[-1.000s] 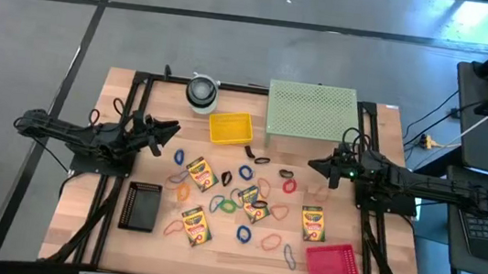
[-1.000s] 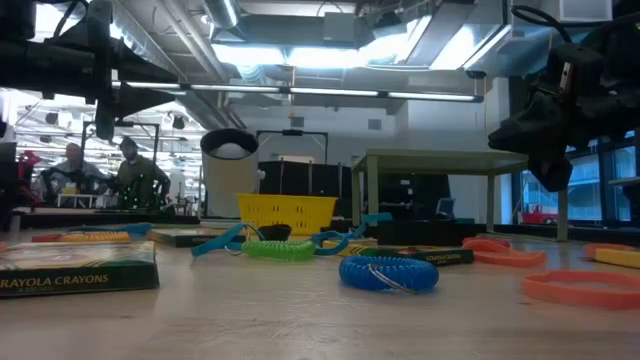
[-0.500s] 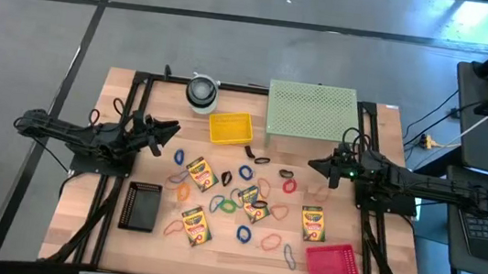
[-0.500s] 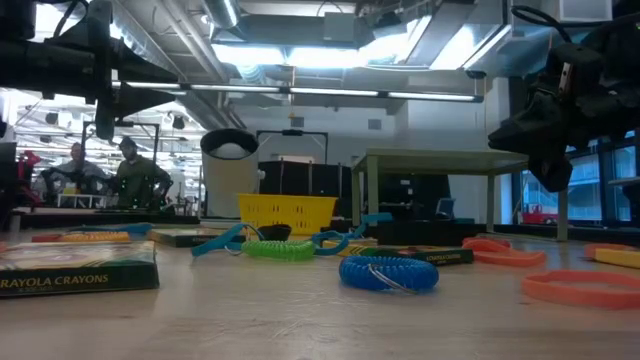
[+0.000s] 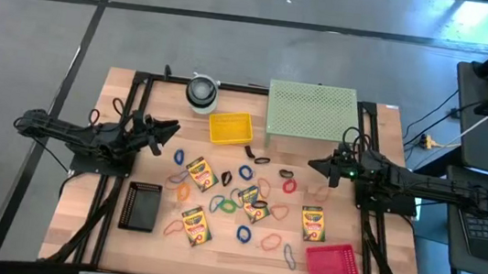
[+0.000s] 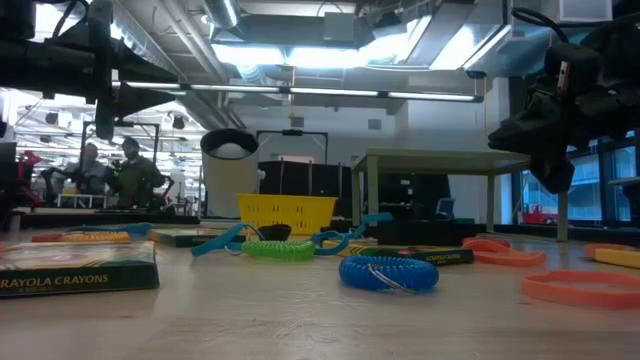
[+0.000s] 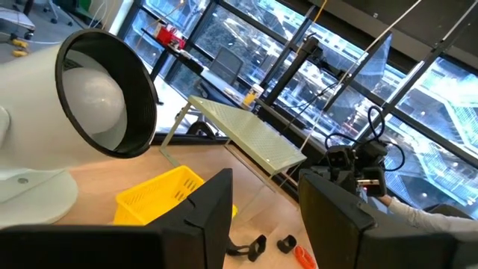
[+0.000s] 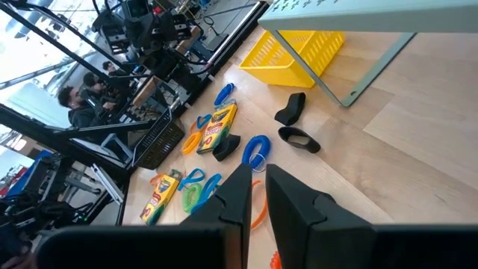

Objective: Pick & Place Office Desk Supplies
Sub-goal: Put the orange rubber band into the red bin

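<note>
Looking down on a wooden table point(image 5: 78, 220), we see the left gripper point(image 5: 174, 129) at the left side, raised above the surface, its fingers point(image 7: 205, 213) parted and holding nothing. Below it sits a black tray point(image 5: 140, 205). Behind, a white-and-grey lamp point(image 5: 201, 92) stands beside a yellow basket point(image 5: 230, 127) and a pale green perforated stand point(image 5: 312, 110). Across the middle lie four crayon boxes point(image 5: 199, 173), mixed with coloured rubber bands point(image 5: 243, 234) and small black looped bands. A red basket point(image 5: 333, 263) sits at the near right corner. The right gripper point(image 5: 313, 165) hovers at the right side, its fingers point(image 8: 291, 198) nearly closed on nothing.
</note>
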Controlling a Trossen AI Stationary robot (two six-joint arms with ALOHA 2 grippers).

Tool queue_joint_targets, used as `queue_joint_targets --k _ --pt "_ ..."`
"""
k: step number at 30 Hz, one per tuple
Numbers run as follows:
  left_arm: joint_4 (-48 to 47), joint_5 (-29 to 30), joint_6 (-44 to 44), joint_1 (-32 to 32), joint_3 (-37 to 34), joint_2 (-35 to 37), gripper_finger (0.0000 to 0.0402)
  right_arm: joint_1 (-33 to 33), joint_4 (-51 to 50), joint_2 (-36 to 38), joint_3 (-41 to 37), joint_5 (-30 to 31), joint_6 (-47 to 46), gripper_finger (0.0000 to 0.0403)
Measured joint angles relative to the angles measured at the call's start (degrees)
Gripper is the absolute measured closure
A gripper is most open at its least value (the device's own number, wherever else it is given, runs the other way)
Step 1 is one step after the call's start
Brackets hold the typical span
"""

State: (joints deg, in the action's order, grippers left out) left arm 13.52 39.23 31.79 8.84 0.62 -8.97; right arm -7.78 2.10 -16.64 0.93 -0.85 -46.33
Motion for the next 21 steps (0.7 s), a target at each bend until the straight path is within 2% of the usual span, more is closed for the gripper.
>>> queue_joint_targets --k 4,12,17,21 --pt "-0.32 -2.18 0.00 0.00 0.02 0.00 0.0254 0.01 -0.01 0.01 0.00 -0.01 0.27 0.0358" --pt "-0.04 -1.44 2.41 0.01 0.02 0.00 0.0254 0.01 0.01 0.01 0.00 0.00 1.82 0.0358" --pt "-0.02 -1.77 8.43 0.00 0.02 0.00 0.0254 -0.01 0.24 0.00 0.00 -0.41 0.43 0.0358" --pt "2.71 -4.35 12.68 0.00 0.06 -0.02 0.0254 0.01 3.00 -0.01 0.85 -1.61 1.96 0.0358"
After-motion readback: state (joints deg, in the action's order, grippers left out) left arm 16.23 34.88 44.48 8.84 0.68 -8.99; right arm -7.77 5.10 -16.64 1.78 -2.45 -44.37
